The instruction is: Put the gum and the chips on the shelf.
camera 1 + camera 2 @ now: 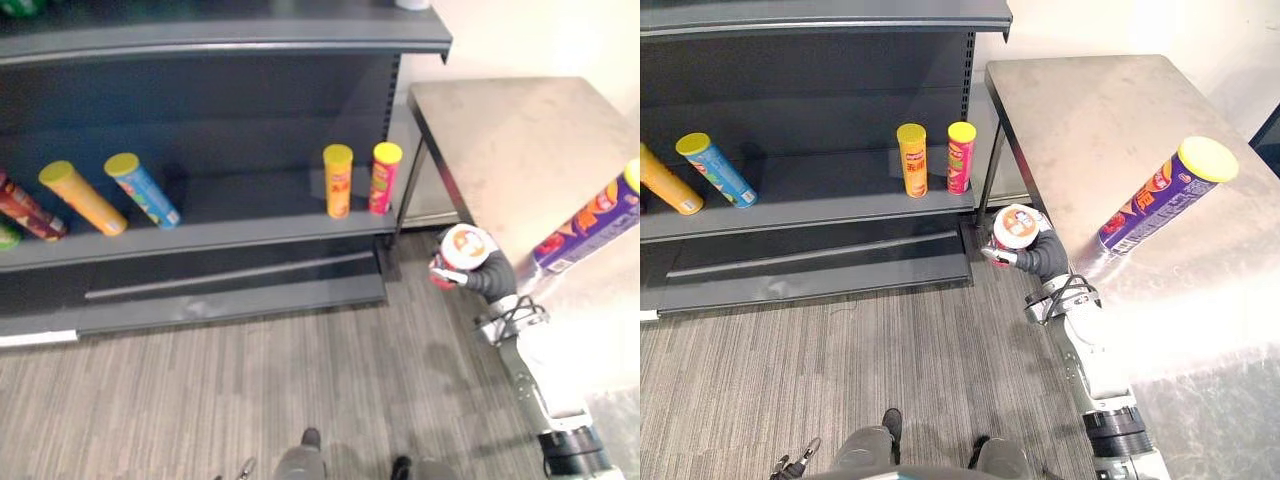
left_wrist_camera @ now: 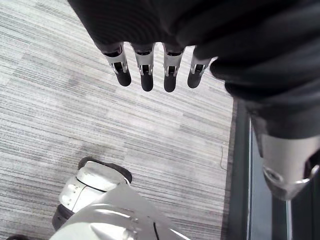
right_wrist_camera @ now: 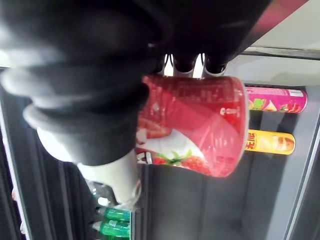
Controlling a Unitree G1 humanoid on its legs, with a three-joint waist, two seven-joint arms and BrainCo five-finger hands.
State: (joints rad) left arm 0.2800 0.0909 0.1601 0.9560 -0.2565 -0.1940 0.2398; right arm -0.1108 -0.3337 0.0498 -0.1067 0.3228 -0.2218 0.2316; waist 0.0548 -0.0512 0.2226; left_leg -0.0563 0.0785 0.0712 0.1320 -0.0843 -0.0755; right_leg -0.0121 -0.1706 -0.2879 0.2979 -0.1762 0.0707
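Left wrist view: the left hand (image 2: 146, 70) hangs over the striped grey floor (image 2: 75, 115). Its fingers are straight and a little apart, and they hold nothing.

From the head, at the far left of the frame, a red can (image 1: 25, 210) stands on the dark shelf (image 1: 250, 195), cut off by the edge. Something green (image 1: 5, 238) peeks out just below it, too small to tell what it is. Next come an orange can (image 1: 82, 198) and a blue can (image 1: 142, 190), both leaning back. Farther right, a yellow can (image 1: 338, 181) and a pink can (image 1: 384, 178) stand upright side by side near the shelf's end.

Right of the shelf, low in the middle of the frame, the right hand (image 1: 1040, 255) is clamped around the gum tub (image 1: 1016, 226), a red tub with a white lid. It is held in the air between the shelf and the metal table (image 1: 520, 150). In the right wrist view the dark cover hides most of the fingers; only short pale parts of them show above the tub.

At the right of the frame, the purple chips can (image 1: 1160, 195) is on the table, well apart from the hand.
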